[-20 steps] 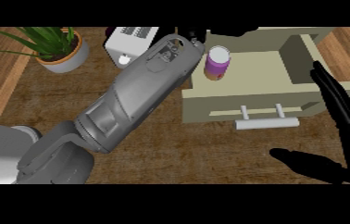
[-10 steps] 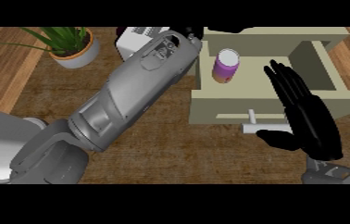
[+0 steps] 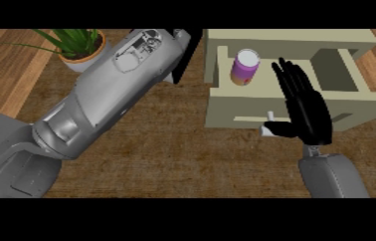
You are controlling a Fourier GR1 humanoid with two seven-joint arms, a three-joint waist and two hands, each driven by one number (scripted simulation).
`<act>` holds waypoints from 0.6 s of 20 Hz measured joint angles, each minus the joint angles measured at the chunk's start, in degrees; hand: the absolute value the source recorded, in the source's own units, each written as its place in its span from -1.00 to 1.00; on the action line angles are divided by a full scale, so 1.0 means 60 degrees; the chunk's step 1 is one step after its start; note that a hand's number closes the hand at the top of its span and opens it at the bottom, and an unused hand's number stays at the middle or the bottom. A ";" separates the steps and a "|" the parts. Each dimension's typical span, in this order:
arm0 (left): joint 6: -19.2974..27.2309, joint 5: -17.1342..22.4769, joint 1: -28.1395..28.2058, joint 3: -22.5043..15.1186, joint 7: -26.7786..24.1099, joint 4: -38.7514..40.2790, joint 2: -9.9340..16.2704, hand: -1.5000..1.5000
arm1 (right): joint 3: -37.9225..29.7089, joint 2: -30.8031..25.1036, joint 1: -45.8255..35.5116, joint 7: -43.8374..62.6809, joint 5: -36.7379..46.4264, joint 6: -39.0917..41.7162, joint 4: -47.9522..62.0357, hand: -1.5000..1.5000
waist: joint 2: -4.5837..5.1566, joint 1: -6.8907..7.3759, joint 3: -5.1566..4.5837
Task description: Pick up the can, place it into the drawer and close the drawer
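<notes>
Two arms over the counter, can in the drawer

Two grey forearms are coming in from the near edge above the wooden counter (image 3: 169,150). Biggest, the left arm (image 3: 110,105) is stretching diagonally toward the far side; its hand is hidden, so I cannot tell how its fingers stand. At right, the beige drawer (image 3: 220,113) is standing open. The right hand (image 3: 305,105) is lying flat over its front, fingers straight and slightly spread. A potted plant (image 3: 77,48) is sitting far left. Inside the drawer's left part, the purple can (image 3: 245,68) is standing upright.
</notes>
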 measured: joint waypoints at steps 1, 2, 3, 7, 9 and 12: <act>-0.0084 -0.0022 0.0080 0.0022 0.0126 -0.0173 0.0196 -1.00 | -0.0094 -0.0010 -0.0235 -0.0103 0.0037 -0.0167 0.0369 -1.00 | -0.0009 0.0026 -0.0018; -0.0156 -0.0064 0.0203 0.0025 0.0236 -0.0369 0.0413 -1.00 | -0.0143 0.0000 -0.0395 -0.0124 0.0144 -0.0319 0.0644 -1.00 | -0.0024 0.0036 -0.0036; -0.0152 -0.0108 0.0269 -0.0022 0.0427 -0.0653 0.0561 -1.00 | -0.0229 -0.0020 -0.0574 -0.0186 0.0232 -0.0506 0.0983 -1.00 | -0.0046 0.0090 -0.0055; -0.0175 -0.0299 0.0646 -0.0128 0.0914 -0.1498 0.1169 -1.00 | -0.0493 -0.0057 -0.1249 -0.0412 0.0532 -0.1173 0.2196 -1.00 | -0.0083 0.0190 -0.0103; -0.0213 -0.0325 0.0738 -0.0138 0.1231 -0.1865 0.1393 -1.00 | -0.0622 -0.0049 -0.1628 -0.0386 0.0775 -0.1545 0.2831 -1.00 | -0.0090 0.0223 -0.0118; -0.0270 -0.0404 0.1105 -0.0174 0.1422 -0.2382 0.1683 -1.00 | -0.0830 -0.0020 -0.2194 -0.0356 0.1087 -0.2160 0.3745 -1.00 | -0.0081 0.0251 -0.0127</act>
